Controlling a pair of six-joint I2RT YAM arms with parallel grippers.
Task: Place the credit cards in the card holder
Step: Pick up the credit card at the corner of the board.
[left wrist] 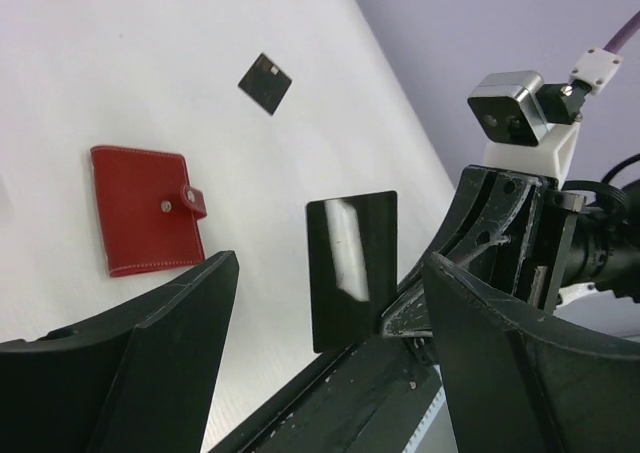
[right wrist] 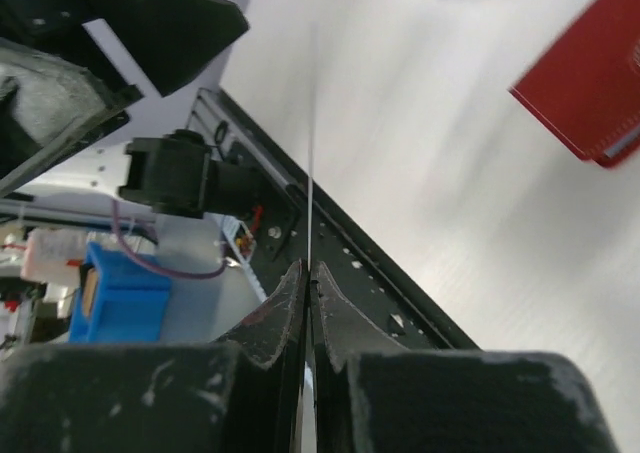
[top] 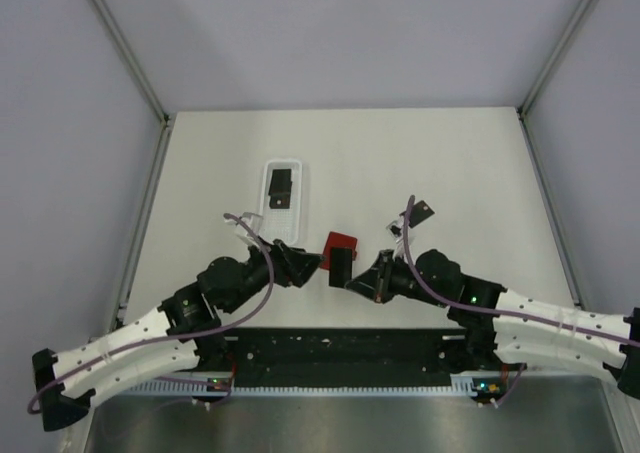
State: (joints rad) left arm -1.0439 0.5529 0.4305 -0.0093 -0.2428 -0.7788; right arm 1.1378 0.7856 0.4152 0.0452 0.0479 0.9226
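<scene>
Arms angled inward, tips facing. Right pincer (right wrist: 308, 276) pinches upright credit card (left wrist: 350, 268) edge. Left pincer (top: 304, 266) wide, not touching card.

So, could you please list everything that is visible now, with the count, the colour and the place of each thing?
table: one, white, under everything.
tray: one, white, far left of centre.
card holder: one, red, closed, flat at centre.
credit cards: four, black; two in the tray, one flat at far right, one upright in the right gripper.
left gripper: one, black, open, empty, facing the held card.
right gripper: one, black, shut on that card's edge.
</scene>
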